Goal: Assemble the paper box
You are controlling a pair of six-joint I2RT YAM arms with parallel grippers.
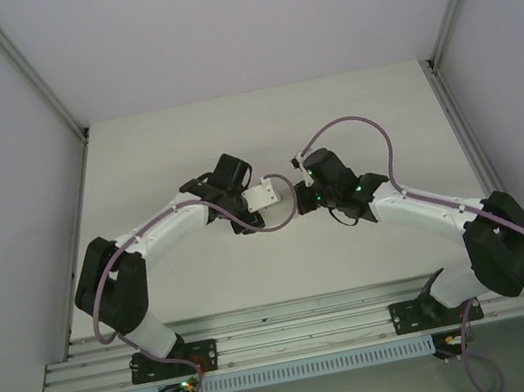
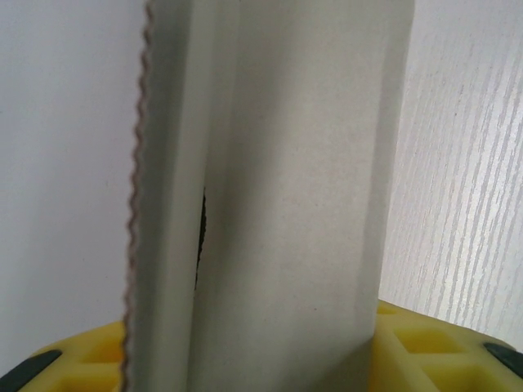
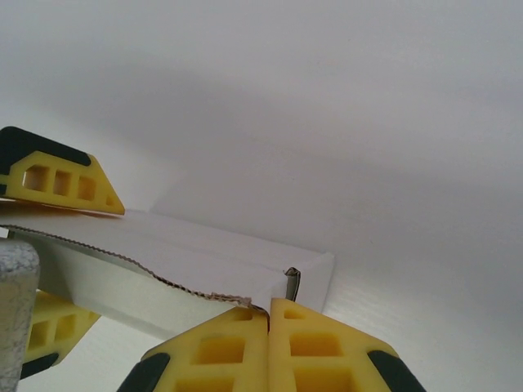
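The paper box (image 1: 264, 196) is a small white card box held above the middle of the table between the two arms. My left gripper (image 1: 250, 196) grips it from the left. In the left wrist view the box (image 2: 294, 204) stands upright between the yellow fingers (image 2: 445, 351), with a wavy cut edge on its left side. My right gripper (image 1: 298, 194) meets the box from the right. In the right wrist view the box (image 3: 204, 253) has a torn-looking flap edge, and my right gripper (image 3: 268, 312) is shut on that edge at the corner. The left fingers (image 3: 61, 181) clamp the box's left end.
The white table (image 1: 348, 110) is bounded by metal frame posts (image 1: 29, 70) on both sides and pale walls. An aluminium rail (image 1: 297, 337) carries both arm bases at the near edge. Purple cables (image 1: 379, 140) loop off each arm.
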